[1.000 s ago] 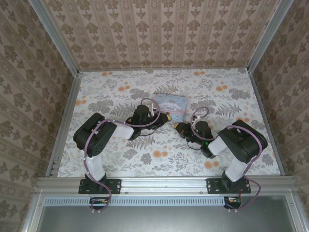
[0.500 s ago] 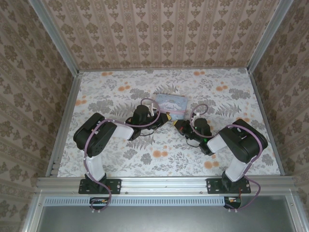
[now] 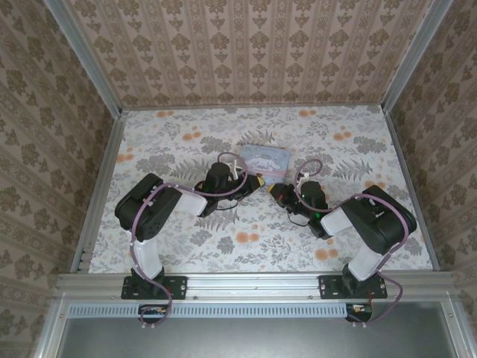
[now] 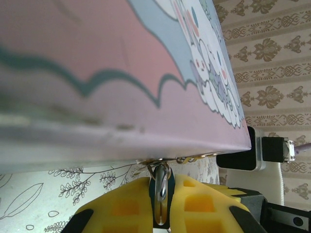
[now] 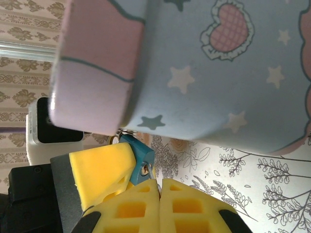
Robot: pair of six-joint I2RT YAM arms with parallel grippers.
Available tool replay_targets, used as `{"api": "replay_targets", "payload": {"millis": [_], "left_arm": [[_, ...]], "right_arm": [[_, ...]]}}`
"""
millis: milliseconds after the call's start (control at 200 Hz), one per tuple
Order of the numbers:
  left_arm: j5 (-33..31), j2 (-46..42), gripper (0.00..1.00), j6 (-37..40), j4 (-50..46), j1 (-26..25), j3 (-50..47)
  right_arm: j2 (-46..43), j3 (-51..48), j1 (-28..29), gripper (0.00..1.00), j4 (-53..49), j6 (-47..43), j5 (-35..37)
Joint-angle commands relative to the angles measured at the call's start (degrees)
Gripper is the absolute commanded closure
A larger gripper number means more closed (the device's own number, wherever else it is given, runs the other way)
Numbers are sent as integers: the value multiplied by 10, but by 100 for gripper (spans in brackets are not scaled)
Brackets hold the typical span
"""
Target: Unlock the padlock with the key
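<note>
The small teal padlock (image 4: 153, 196) with its shiny shackle is pinched upright between the yellow fingers of my left gripper (image 4: 163, 180), just below the edge of the tin. In the right wrist view the padlock (image 5: 141, 154) shows its keyhole end beside a left finger (image 5: 99, 170). My right gripper (image 5: 159, 182) is shut on the thin metal key (image 5: 154, 177), whose tip sits at the keyhole. From above, the left gripper (image 3: 257, 181) and right gripper (image 3: 275, 191) meet tip to tip in front of the tin.
A pale blue and pink cartoon-printed square tin (image 3: 267, 158) lies on the floral table (image 3: 164, 142) right behind both grippers, almost touching the padlock. Aluminium rails and wallpapered walls border the table.
My right gripper has moved left and slightly away from me, closing the gap to the left gripper and bringing the key to the padlock. The left arm has stayed still.
</note>
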Motion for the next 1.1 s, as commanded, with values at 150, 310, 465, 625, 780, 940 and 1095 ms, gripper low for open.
{"api": "replay_targets", "payload": {"millis": [150, 310, 465, 625, 780, 940, 1095], "left_arm": [[4, 7, 100, -10, 28, -4, 5], [6, 4, 100, -14, 28, -6, 7], [7, 4, 100, -22, 34, -10, 9], [8, 4, 100, -27, 38, -11, 10], [7, 4, 100, -34, 42, -12, 11], [5, 4, 100, -43, 49, -13, 11], [5, 4, 100, -49, 52, -15, 12]], "right_arm": [[-15, 13, -3, 100, -7, -9, -3], [-12, 16, -2, 100, -6, -9, -3], [-6, 20, -2, 100, 3, -4, -1], [-1, 26, -2, 100, 4, 0, -2], [4, 30, -2, 100, 7, 2, -5], [14, 28, -2, 100, 16, 8, -2], [24, 32, -2, 100, 29, 16, -2]]}}
